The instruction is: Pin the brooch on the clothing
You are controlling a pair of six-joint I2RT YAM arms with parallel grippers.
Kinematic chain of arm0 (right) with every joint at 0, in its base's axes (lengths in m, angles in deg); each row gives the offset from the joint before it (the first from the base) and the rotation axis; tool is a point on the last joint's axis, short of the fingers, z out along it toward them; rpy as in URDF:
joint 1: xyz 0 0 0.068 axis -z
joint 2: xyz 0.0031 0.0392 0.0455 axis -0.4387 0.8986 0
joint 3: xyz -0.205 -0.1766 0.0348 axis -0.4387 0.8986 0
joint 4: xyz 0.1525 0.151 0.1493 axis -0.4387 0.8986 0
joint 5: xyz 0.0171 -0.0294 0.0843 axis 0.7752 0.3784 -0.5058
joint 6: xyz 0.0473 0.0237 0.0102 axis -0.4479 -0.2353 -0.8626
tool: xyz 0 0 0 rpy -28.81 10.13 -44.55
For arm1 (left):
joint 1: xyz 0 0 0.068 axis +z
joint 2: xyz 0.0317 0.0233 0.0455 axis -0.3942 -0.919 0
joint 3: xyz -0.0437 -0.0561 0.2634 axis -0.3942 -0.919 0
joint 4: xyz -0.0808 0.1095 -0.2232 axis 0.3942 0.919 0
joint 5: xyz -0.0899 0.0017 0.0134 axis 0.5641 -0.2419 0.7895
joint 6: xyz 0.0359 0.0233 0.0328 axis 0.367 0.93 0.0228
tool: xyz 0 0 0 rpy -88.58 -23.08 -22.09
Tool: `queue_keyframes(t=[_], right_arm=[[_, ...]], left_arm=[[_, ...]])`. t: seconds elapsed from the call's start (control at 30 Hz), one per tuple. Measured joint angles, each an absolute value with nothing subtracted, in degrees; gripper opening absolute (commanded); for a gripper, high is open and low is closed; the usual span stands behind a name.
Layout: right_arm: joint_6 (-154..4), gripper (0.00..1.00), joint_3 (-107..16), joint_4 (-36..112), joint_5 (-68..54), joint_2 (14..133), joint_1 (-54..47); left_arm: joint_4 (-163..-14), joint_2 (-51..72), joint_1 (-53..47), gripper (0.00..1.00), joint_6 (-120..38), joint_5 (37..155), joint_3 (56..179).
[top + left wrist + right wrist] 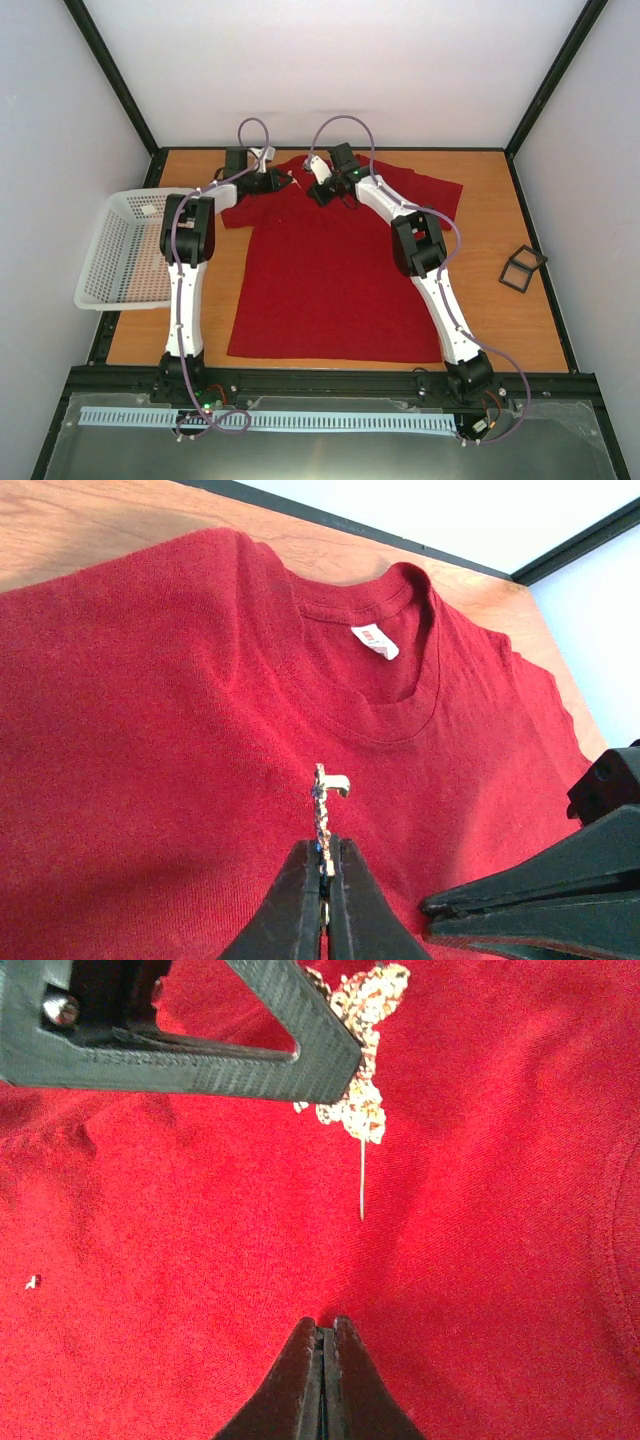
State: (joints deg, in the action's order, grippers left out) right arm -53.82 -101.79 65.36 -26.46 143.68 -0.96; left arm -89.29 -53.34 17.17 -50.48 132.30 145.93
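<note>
The clothing (330, 280) is a red T-shirt lying flat on the wooden table, with its collar and white label (374, 641) at the far side. My left gripper (323, 845) is shut on the brooch (324, 805), a glittery gold piece held edge-on above the chest. In the right wrist view the brooch (362, 1055) hangs from a left finger (200, 1040), its pin (361, 1180) swung open and pointing at the cloth. My right gripper (322, 1326) is shut, its tips on the shirt (500, 1260) just short of the pin; I cannot tell whether cloth is pinched.
A white mesh basket (100, 265) hangs over the table's left edge. A small black square frame (523, 268) lies on the bare wood at the right. Black rails and pale walls close in the table. Both grippers (305, 183) meet below the collar.
</note>
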Motion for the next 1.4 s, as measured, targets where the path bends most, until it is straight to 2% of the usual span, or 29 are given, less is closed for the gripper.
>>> queue_keyframes(t=[0.9,1.2,1.4], right_arm=[[-50.79,0.03,-101.23,64.34,-28.05,143.68,-0.26],[-42.81,0.03,-98.73,64.69,-29.82,143.68,0.06],[-39.77,0.03,-98.69,64.25,-30.02,143.68,0.06]], left_arm=[[-86.03,-55.64,17.19,0.01,-50.59,140.54,147.50],[-76.15,-57.60,17.19,0.01,-42.41,140.03,159.87],[-68.89,-63.50,17.21,0.01,-38.32,140.76,169.16]])
